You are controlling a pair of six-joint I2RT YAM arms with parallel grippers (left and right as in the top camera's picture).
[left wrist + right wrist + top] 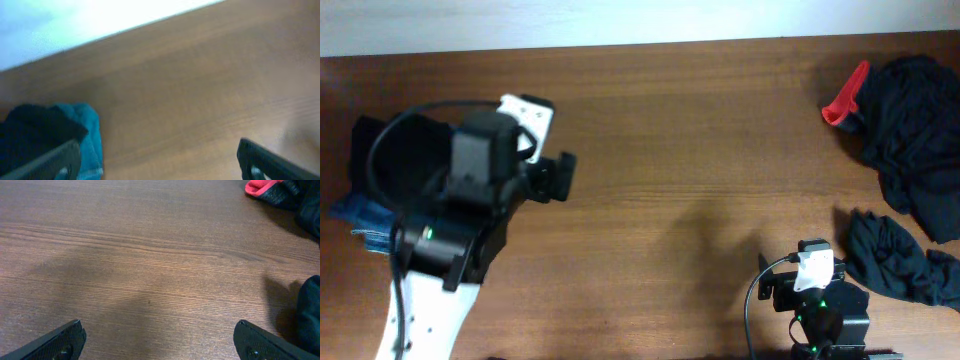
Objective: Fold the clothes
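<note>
Wood table [700,150]; blk clothes [912,125] heaped far right

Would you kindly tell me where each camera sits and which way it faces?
Overhead: above the table, looking straight down; left arm and right arm show.
Left wrist: low on the left gripper, looking across the wood to the table's edge; jaws open, blue fabric at left.
Right wrist: low on the right gripper, facing bare wood; jaws open, black clothes at right.
Shared: overhead and right wrist both show the red item.
</note>
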